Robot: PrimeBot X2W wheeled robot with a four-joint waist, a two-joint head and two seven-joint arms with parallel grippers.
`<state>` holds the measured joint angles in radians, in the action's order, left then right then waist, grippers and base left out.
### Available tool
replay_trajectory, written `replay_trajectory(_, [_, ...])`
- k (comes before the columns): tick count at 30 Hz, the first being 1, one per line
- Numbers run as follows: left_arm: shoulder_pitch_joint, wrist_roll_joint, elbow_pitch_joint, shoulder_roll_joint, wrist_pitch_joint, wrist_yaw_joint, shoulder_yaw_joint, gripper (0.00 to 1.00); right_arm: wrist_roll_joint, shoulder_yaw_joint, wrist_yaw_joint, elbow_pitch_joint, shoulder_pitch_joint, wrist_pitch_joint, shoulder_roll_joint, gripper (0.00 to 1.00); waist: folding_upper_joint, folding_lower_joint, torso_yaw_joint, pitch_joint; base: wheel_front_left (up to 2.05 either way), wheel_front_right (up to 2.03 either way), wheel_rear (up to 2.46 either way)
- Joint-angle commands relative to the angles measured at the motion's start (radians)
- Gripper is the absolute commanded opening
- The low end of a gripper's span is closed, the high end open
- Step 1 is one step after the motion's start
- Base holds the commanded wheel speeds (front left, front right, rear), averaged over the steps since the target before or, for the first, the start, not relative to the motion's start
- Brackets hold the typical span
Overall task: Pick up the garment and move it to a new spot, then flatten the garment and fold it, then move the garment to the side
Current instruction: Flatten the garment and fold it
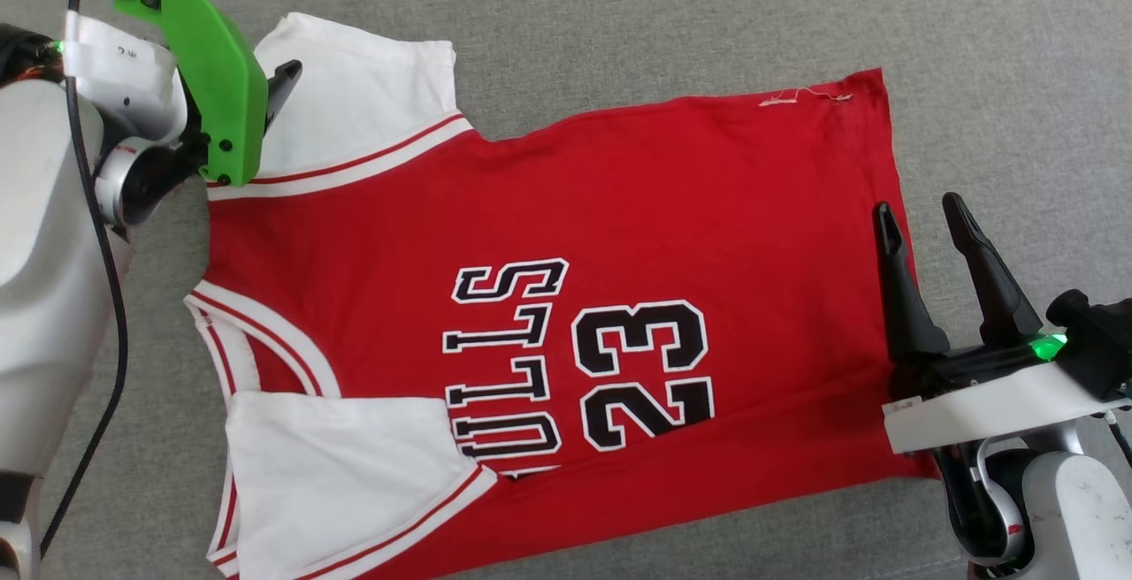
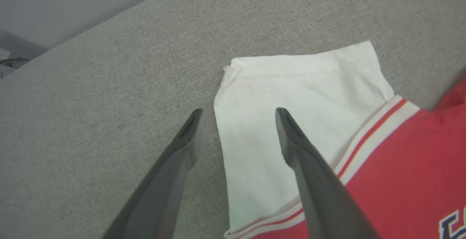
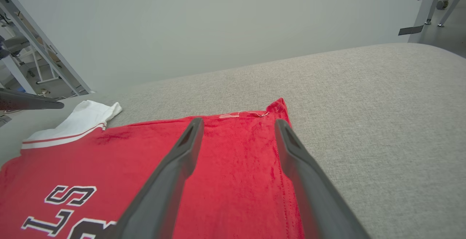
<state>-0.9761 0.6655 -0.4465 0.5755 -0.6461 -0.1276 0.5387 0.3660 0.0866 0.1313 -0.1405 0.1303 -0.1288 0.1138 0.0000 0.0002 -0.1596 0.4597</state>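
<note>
The garment, a red shirt with white sleeves and a black "BULLS 23" print, lies spread on the grey surface, collar to the left and hem to the right. Its near sleeve is folded onto the body. The far sleeve lies flat at the upper left. My left gripper hangs open above that sleeve's outer edge, one finger over the white cloth and one over bare surface. My right gripper stands open at the hem, straddling the hem's edge. Neither holds anything.
The grey fabric surface extends past the shirt on every side, with wide room to the right and at the back. Its far edge meets a plain wall. Metal frames stand beyond the left end. A black cable runs along my left arm.
</note>
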Motion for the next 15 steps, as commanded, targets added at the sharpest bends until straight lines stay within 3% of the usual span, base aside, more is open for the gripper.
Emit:
replay_trajectory(1, [-0.034, 0.017, -0.009, 0.009, -0.011, -0.003, 0.006, 1.0, 0.004, 0.002, -0.001, 0.004, 0.019, -0.01, -0.003, 1.0, 0.0, -0.0002, -0.042, 0.05, 0.0, 0.0, 0.0])
replay_trajectory(14, [-0.133, 0.076, -0.151, 0.049, -0.024, -0.003, 0.054, 1.0, 0.011, 0.034, -0.001, 0.028, 0.05, -0.04, -0.017, 1.0, 0.0, -0.0002, -0.077, 0.113, 0.0, 0.0, 0.0])
replay_trajectory(15, [-0.132, 0.081, -0.163, 0.048, -0.022, -0.003, 0.057, 0.65, 0.01, 0.035, -0.001, 0.031, 0.05, -0.041, -0.018, 1.0, 0.0, -0.0002, -0.078, 0.113, 0.0, 0.0, 0.0])
